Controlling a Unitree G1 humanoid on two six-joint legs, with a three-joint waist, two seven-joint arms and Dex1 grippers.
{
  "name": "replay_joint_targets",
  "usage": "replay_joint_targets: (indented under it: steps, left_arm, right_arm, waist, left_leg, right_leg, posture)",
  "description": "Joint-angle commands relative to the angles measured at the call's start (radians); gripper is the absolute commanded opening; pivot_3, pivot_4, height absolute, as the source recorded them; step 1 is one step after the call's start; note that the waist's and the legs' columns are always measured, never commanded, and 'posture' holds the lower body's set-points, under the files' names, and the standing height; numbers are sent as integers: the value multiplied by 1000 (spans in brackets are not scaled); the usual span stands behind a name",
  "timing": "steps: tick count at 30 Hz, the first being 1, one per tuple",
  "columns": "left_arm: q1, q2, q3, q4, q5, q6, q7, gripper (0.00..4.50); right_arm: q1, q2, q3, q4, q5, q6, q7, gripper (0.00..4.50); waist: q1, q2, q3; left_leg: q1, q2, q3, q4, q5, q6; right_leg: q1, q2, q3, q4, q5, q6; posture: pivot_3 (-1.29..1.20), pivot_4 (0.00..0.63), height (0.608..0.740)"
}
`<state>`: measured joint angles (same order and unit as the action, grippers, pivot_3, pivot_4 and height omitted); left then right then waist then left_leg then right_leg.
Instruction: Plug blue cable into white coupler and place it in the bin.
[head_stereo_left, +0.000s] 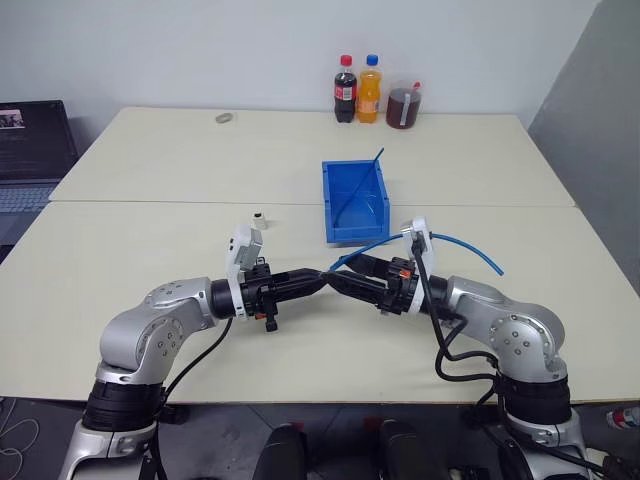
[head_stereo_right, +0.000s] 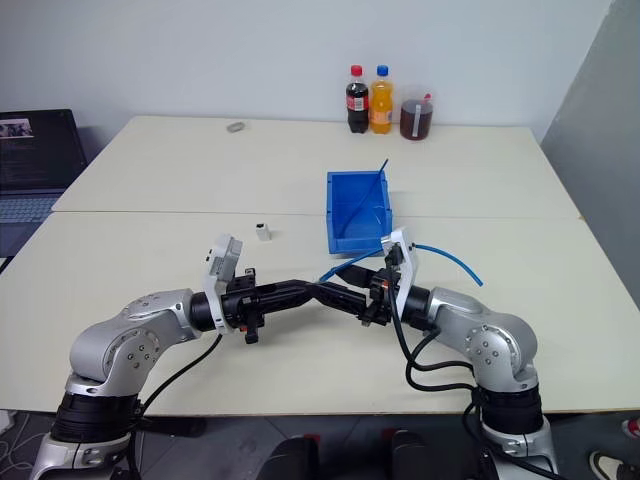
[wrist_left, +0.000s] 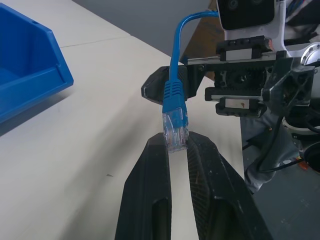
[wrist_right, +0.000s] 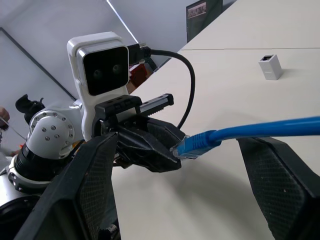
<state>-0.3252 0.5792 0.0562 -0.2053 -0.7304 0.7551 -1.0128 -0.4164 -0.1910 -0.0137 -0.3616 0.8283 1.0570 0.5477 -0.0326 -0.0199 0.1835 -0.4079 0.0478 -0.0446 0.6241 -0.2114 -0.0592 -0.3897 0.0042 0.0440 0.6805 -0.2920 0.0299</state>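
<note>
Left gripper (wrist_left: 177, 145): clenched on the clear plug (wrist_left: 175, 131) of the blue cable (wrist_left: 176, 65); fingers nipped the plug tip, cable boot stuck out beyond them. Pointed across toward the other arm, held above the table (head_stereo_left: 150, 250).
Right gripper (head_stereo_left: 340, 284): jaws spread wide, grasping nothing. In the rt wrist view its two fingers (wrist_right: 90, 190) stood either side of the cable w/ clear gaps, not touching it. Tip to tip w/ the left one, just in front of the bin.
Blue cable: ran from the left gripper's pinch, arced up over the rt wrist and dropped off to the robot's right, far end on the table near the rt arm.
Coupler (head_stereo_left: 259, 215): small white block, upright on the table, left of the bin, well apart from both grippers. Socket side prob. faced up, too small to be sure.
Bin (head_stereo_left: 340, 172): blue, open top, mid-table beyond the grippers. A second thin blue cable (head_stereo_left: 378, 157) leaned in it, poking over the far rt corner.
Back edge: cola bottle (head_stereo_left: 345, 89), orange soda bottle (head_stereo_left: 370, 89), dark jug (head_stereo_left: 404, 106) in a row.
Far left: laptop (head_stereo_left: 30, 150), open.
</note>
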Motion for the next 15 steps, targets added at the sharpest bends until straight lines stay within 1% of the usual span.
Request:
replay_joint_targets:
  steps: [1, 3, 4, 13, 15]
  left_arm:
    - [3, 3, 14, -44, -22, -8, 3, 205]
    - [5, 3, 14, -45, -22, -8, 4, 205]
    - [5, 4, 13, -46, -21, -8, 4, 205]
    - [11, 10, 11, -45, -14, -10, -1, 205]
    - [9, 12, 8, -36, -8, -16, -5, 204]
  right_arm:
    - [-29, 12, 3, 4, 30, -15, -1, 3818]
    - [-33, 16, 7, 13, 34, -17, -3, 3463]
    - [-35, 18, 8, 17, 36, -18, -2, 3171]
    - [-43, 25, 9, 29, 60, -13, 4, 1148]
    - [-43, 22, 11, 28, 64, -8, 9, 755]
  waist:
    - [0, 0, 0]
    - [0, 0, 0]
    - [0, 0, 0]
    - [0, 0, 0]
    - [0, 0, 0]
  left_leg:
    - [0, 0, 0, 0, 0, 0]
    - [0, 0, 0, 0, 0, 0]
    - [0, 0, 0, 0, 0, 0]
    - [0, 0, 0, 0, 0, 0]
    - [0, 0, 0, 0, 0, 0]
  right_leg:
    - [0, 0, 0, 0, 0, 0]
    - [0, 0, 0, 0, 0, 0]
    - [0, 0, 0, 0, 0, 0]
    - [0, 0, 0, 0, 0, 0]
    - [0, 0, 0, 0, 0, 0]
  posture:
    - [0, 150, 740]
    - [0, 150, 740]
    - [0, 150, 740]
    - [0, 150, 740]
    - [0, 150, 740]
